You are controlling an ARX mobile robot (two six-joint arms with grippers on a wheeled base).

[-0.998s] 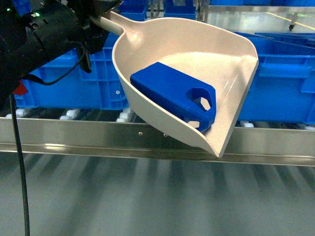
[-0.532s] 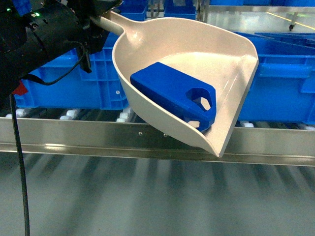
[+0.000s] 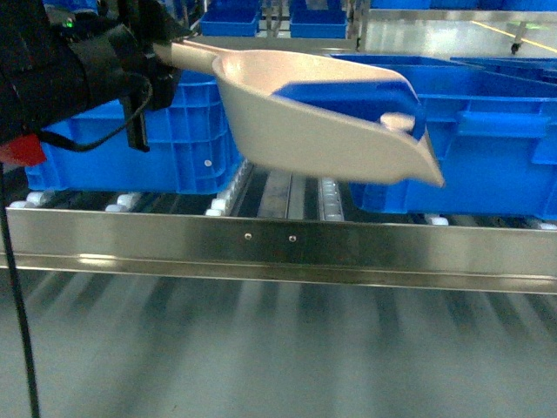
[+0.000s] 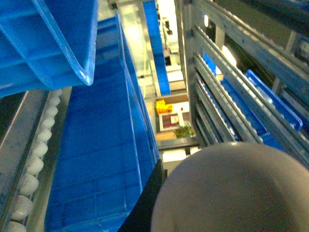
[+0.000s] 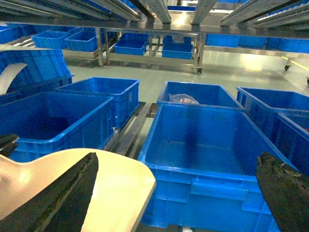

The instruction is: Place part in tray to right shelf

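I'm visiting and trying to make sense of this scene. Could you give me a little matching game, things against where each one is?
Things:
1. part
2. tray
3. blue crates
4. right pincer

Places or states:
A. standing on the rollers of the right shelf
B. open, above a crate
C. lying inside the scoop
D. held by its handle, above the shelf's front rail

Pairs: 1-C, 2-D, 3-A, 4-B

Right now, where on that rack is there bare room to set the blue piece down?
The crate right of the tray looks empty inside. Between it and the left crate a strip of rollers lies bare. Farther back, crates stand close together; one holds a clear bag.
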